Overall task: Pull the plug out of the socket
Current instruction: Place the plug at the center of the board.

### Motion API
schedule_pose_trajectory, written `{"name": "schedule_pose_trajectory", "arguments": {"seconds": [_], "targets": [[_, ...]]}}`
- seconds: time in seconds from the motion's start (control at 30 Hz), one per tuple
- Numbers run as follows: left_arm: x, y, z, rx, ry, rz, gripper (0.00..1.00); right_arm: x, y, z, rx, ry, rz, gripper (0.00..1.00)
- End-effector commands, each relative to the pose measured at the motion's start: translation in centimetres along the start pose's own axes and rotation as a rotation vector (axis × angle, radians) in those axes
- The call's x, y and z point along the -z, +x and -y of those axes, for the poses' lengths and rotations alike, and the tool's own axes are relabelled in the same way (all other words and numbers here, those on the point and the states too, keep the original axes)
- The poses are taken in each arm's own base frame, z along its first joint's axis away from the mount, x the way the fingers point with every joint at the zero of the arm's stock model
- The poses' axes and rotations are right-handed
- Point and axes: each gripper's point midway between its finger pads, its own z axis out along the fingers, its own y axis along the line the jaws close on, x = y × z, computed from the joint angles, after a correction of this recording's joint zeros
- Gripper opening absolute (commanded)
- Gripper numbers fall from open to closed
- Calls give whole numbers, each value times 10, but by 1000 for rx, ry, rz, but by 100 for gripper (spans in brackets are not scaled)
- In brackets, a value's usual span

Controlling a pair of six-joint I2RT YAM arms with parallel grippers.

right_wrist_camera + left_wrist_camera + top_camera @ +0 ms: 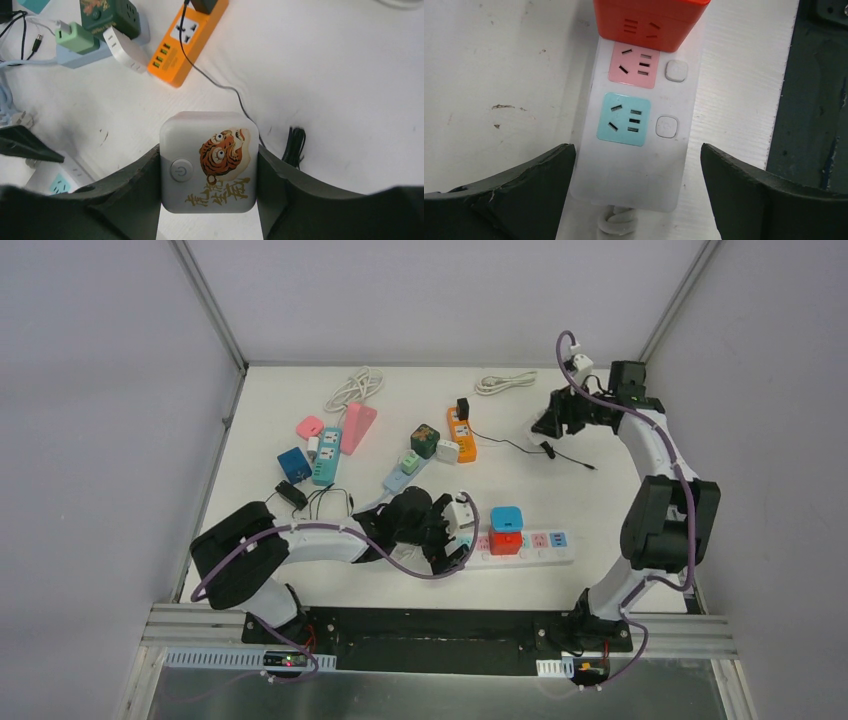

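Left jaws gape empty over one white strip [634,170]; right jaws clamp one tiger cube [209,162].

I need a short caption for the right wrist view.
Right gripper grips a white tiger-print cube over the table.

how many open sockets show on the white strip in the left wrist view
2: pink socket beside the red plug, teal socket nearer the cord. Others may lie hidden.

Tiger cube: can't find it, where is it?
Right wrist view: the tiger cube is clamped in the right gripper, at the table's far right, near the orange power strip.
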Motion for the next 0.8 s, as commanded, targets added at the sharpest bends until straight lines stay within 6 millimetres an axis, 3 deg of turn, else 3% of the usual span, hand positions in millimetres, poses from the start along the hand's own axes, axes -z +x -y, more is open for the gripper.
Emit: {"name": "schedule_pose_trajectory", "arguments": {"seconds": [0.0,0.23,0.3,0.33,0.5,0.77], "targets": [[21,-35,-3,7,-32,60,99,-28,-40,7,61,-24,54,0],[60,-49,-13,95,-170,16,99,-79,-29,36,19,-66,-5,0],[73,-46,-17,121,-218,-8,99,-83,-14,74,-466,237,-65,8],[80,-46,-19,126,-242,-15,99,-85,-16,81,-494,259,-58,10],[103,-36,-32,100,-358,-8,99,-101,-13,98,-536,267,-62,19],[106,-10,-40,119,-406,9,99,-114,-6,114,-592,261,-63,33]]}}
